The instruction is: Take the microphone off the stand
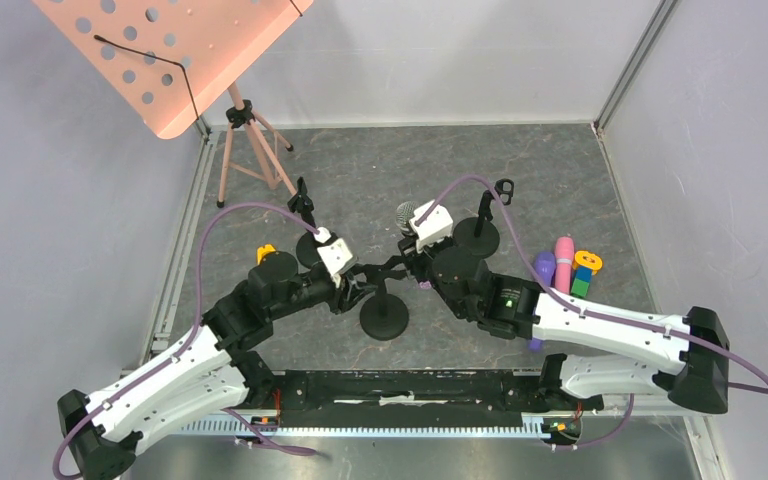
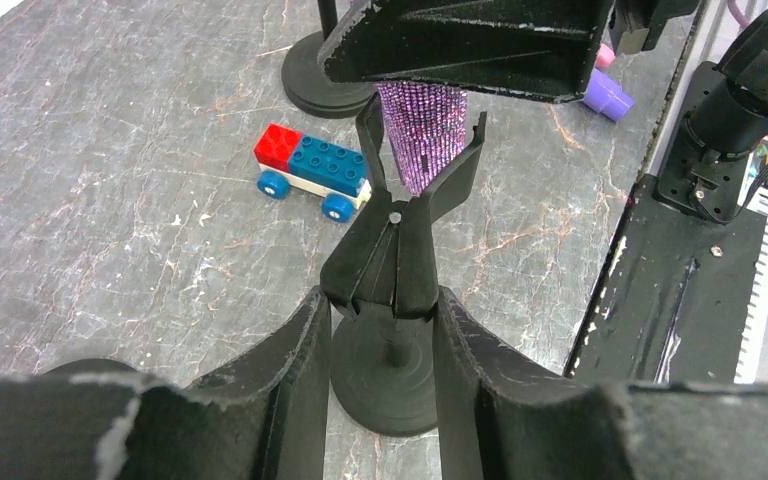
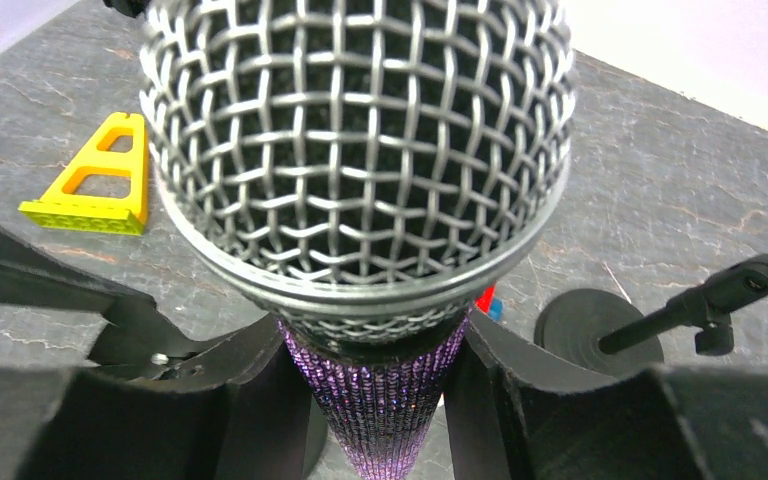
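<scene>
The microphone has a silver mesh head [image 3: 355,140] and a glittery purple body [image 3: 385,400]. My right gripper [image 3: 385,370] is shut on the purple body just under the head. In the left wrist view the body's narrow end [image 2: 422,130] sits between the prongs of the black stand clip [image 2: 390,260]. My left gripper [image 2: 385,310] is shut on the lower part of that clip, above the round stand base [image 2: 385,385]. From above, the left gripper [image 1: 358,290] and right gripper [image 1: 407,265] meet over the base [image 1: 384,318], with the mic head [image 1: 405,215] pointing away.
Two other black mic stands [image 1: 310,245] [image 1: 480,235] stand just behind the grippers. A brick car [image 2: 312,170] lies beside the stand, a yellow piece [image 3: 95,180] to the left. Pink and purple toys [image 1: 563,262] lie right. A pink music stand [image 1: 170,50] fills the back left.
</scene>
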Robot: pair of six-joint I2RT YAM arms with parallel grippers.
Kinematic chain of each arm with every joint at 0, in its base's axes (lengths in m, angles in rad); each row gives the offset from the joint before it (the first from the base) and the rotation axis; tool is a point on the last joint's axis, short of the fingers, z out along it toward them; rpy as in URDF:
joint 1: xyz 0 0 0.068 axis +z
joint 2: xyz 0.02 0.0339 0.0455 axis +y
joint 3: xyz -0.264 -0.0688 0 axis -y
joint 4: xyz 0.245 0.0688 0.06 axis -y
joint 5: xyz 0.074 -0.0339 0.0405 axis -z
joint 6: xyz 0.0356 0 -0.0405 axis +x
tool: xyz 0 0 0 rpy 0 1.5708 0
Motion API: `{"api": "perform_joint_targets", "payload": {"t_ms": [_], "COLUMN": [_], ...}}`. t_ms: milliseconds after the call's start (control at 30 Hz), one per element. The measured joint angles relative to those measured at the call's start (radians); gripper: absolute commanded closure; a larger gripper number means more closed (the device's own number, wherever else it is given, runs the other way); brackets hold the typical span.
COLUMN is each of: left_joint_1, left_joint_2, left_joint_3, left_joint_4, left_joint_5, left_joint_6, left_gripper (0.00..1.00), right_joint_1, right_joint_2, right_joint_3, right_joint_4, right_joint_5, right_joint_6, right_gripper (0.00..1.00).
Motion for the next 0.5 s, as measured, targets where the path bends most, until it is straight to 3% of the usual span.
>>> {"api": "perform_joint_targets", "payload": {"t_ms": [167,267,333,500], "left_joint_1": [0.000,0.000,0.000,0.000], "left_joint_2": [0.000,0.000,-0.004,-0.039], "left_joint_3": [0.000,0.000,0.000,-0.005], "left_joint_4": [0.002,0.003,0.008,0.016], "left_joint_5": [0.003,0.004,0.008,0.009], "left_joint_6": [-0.001,-0.004,-0.005,-0.015], "left_gripper": [0.20,0.16,0.02,0.00], "right_joint_1": [-0.016,-0.032,-0.045,-0.073], "right_joint_2": [-0.049,-0.079,-0.096,-0.135], "right_joint_3": [-0.063,-0.107,-0.134,-0.185], "right_joint_4": [-0.002,-0.005,-0.008,-0.020], "right_joint_5": [0.008,0.008,0.007,-0.006], "right_joint_6": [0.017,0.036,0.051,0.092], "right_gripper": [0.56,0.56,0.56,0.55]}}
